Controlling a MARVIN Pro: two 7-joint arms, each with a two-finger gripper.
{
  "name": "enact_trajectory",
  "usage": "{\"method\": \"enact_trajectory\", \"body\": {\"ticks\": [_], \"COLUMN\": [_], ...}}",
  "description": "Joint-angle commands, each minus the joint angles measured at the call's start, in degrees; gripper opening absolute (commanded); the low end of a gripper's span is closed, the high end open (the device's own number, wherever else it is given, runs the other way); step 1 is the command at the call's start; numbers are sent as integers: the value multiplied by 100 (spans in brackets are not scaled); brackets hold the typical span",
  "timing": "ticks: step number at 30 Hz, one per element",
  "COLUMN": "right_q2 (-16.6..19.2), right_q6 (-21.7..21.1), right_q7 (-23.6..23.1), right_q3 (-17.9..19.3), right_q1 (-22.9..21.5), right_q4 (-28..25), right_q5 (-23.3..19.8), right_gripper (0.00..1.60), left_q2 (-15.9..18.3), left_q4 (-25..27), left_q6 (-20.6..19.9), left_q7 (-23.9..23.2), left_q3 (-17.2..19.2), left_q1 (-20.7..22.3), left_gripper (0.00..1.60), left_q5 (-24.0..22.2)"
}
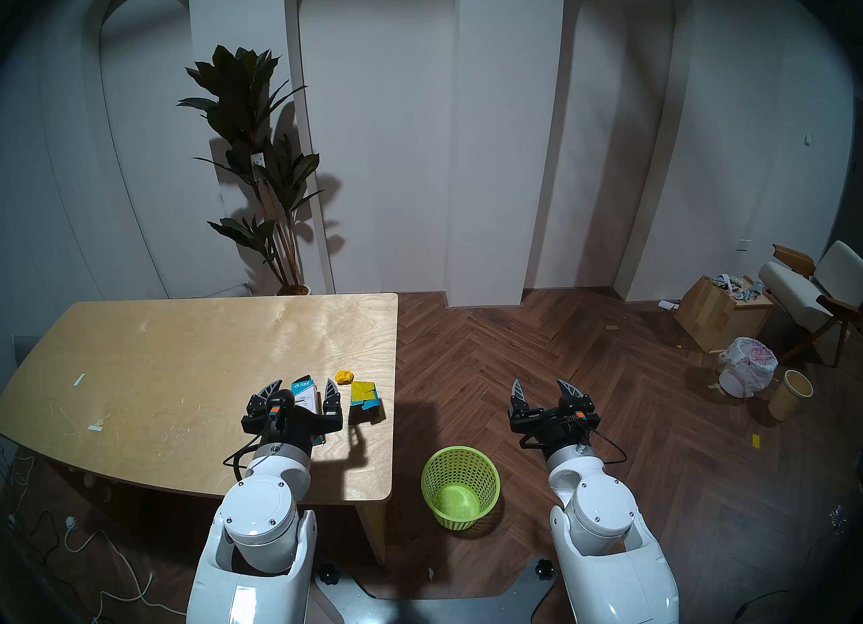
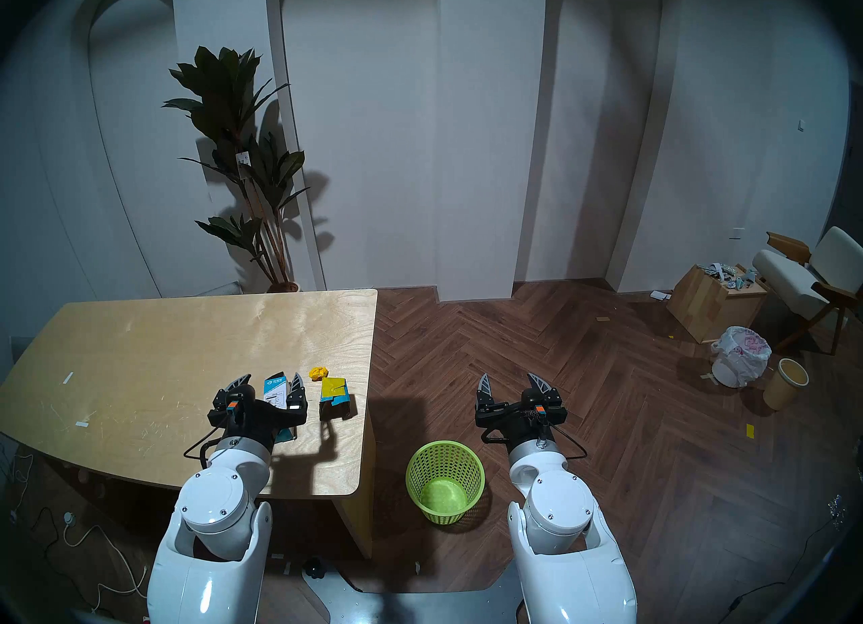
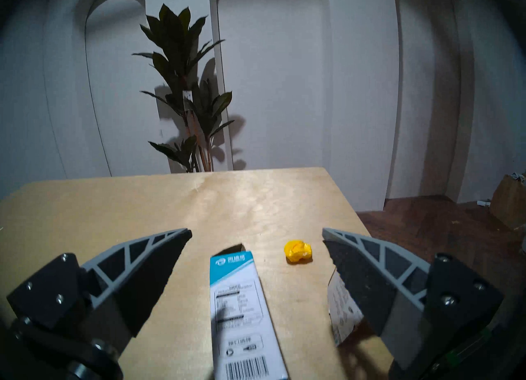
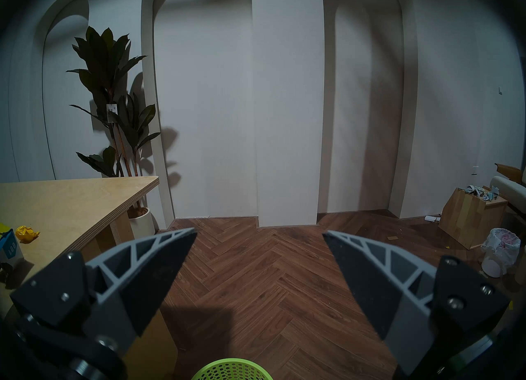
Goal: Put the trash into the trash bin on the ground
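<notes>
Left gripper (image 1: 304, 388) spread apart, straddling slim blue-and-white carton (image 3: 242, 308) for pickup | right gripper (image 1: 544, 388) apart, empty (idle) | round lime-green mesh bin (image 1: 460, 485) placed beside table, unfilled

- Dim room, bluish cast; hard shadows fall on the wall (image 1: 397, 142) (plant (image 1: 252, 142) doubled there).
- Fisheye bends edges, dark vignette rims.
</notes>
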State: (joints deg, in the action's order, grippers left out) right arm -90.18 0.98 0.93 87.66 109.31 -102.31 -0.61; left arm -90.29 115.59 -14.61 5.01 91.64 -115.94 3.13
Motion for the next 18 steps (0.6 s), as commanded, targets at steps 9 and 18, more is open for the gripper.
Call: {"method": "enact_trajectory", "body": {"ticks": [9, 18], "right_q2": [6, -24], "right_q6": [22, 35], "right_q7": [3, 146], "right_q3": [1, 159], "right_q1": [-13, 8], "right_q4": [-122, -133], "right_q5": [9, -22], "right_gripper": [160, 160], "left_q2": [176, 199], "left_q4": [-361, -572], "left_q6": [-463, -448], "left_q7": [176, 298], "left_q3": [45, -19], "left_q1": [541, 698], "left_gripper": [160, 160], "left_q5": [364, 488]}}
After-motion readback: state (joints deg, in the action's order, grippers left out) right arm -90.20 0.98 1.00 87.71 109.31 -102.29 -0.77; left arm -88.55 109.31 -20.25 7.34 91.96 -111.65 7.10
